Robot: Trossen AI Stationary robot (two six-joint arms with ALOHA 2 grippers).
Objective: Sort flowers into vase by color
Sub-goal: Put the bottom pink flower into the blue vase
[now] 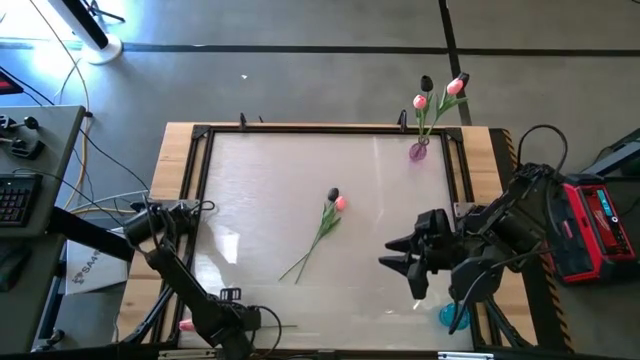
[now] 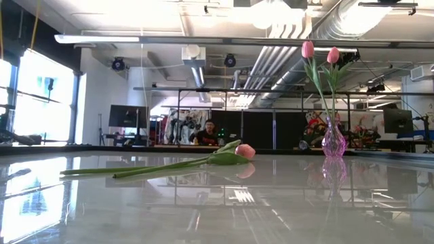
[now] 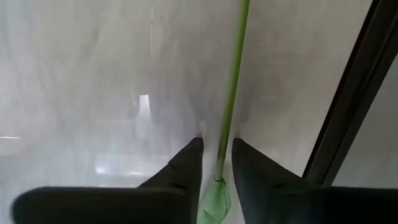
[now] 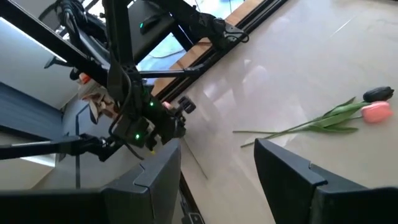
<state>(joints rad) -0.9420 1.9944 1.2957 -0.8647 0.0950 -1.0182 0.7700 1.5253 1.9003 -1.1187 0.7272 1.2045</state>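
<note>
A thin green flower stem lies on the glossy table near its front left edge. My left gripper points down over the stem, nearly closed, one finger on each side with a narrow gap to both; the high view shows this gripper at the front left. A pink tulip and a dark tulip lie side by side mid-table, stems toward the near edge. A purple vase at the far right holds two pink heads and two dark heads. My right gripper hangs open above the table's right part.
A blue vase stands at the front right, partly under my right arm. A black frame runs around the table top. A desk with a keyboard stands left of the table. A person sits far behind the table.
</note>
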